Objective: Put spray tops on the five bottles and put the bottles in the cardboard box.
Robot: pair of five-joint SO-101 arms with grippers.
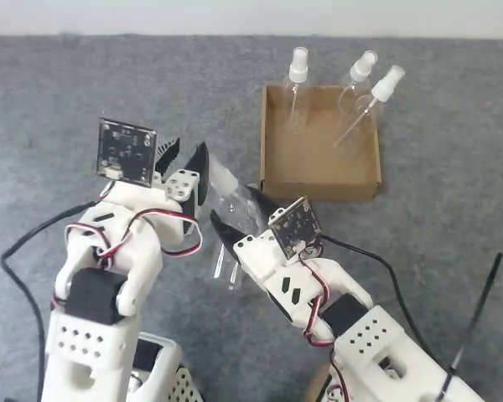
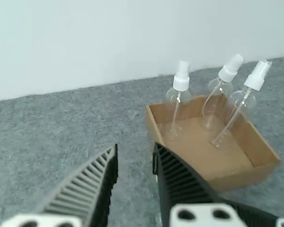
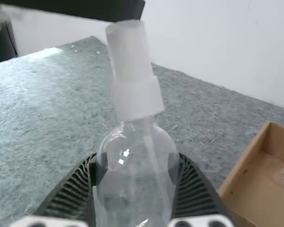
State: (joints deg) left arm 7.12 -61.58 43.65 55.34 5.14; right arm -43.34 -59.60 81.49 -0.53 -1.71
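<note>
A clear bottle (image 3: pixel 135 175) with a white spray top (image 3: pixel 131 71) is held upright between the black jaws of my right gripper (image 3: pixel 135 198), which is shut on its body. In the high view this bottle (image 1: pixel 235 208) sits in the right gripper (image 1: pixel 239 216) just left of the cardboard box (image 1: pixel 272 180). My left gripper (image 1: pixel 184 161) is open and holds nothing; its nearer finger is close beside the spray top (image 1: pixel 221 173). Three capped bottles (image 1: pixel 295 84) (image 1: pixel 356 79) (image 1: pixel 377 96) stand leaning in the box's far side, also seen past the left gripper (image 2: pixel 135 163) inside the box (image 2: pixel 255 161).
Grey carpet covers the table. A white perforated part of the left arm sits at the front left. Black cables (image 1: pixel 478 310) trail at the right. The near half of the box floor (image 1: pixel 318 163) is bare.
</note>
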